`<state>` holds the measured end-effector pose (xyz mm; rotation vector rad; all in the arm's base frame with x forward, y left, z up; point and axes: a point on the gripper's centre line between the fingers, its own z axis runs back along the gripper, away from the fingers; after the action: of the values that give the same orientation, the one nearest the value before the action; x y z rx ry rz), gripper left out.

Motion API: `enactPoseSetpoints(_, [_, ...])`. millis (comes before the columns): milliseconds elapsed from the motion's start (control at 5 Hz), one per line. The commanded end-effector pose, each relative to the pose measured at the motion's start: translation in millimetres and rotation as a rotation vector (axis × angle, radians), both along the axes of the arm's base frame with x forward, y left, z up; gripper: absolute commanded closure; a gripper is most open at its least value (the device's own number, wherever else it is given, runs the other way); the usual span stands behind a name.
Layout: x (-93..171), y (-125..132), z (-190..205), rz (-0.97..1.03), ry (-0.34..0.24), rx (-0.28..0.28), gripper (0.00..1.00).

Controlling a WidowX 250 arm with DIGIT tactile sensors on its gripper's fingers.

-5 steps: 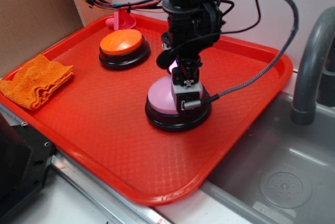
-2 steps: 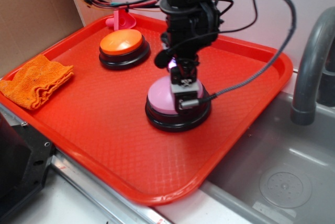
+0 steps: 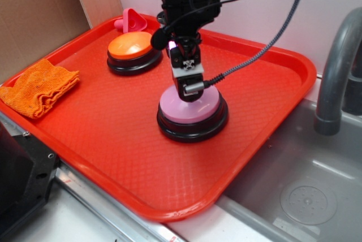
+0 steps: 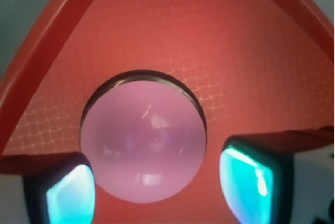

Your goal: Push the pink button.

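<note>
oblique exterior; downward close wrist

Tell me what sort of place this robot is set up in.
Probably a kitchen-sink mock-up for robot trials: a grey sink basin with a grey faucet sits beside a red serving tray holding the pink button and an orange button, with an orange cloth at the tray's edge and cardboard behind.
</note>
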<state>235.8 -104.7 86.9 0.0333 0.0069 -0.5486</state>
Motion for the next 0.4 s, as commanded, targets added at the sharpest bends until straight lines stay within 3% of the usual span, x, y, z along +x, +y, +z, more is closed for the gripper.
enactPoseSetpoints(0, [10.7,-14.9,39.1,-0.007,-0.095,-0.019,0.00])
enactPoseSetpoints(200, [12.2,-16.3,43.9,-0.001,-0.093,-0.005,0.00])
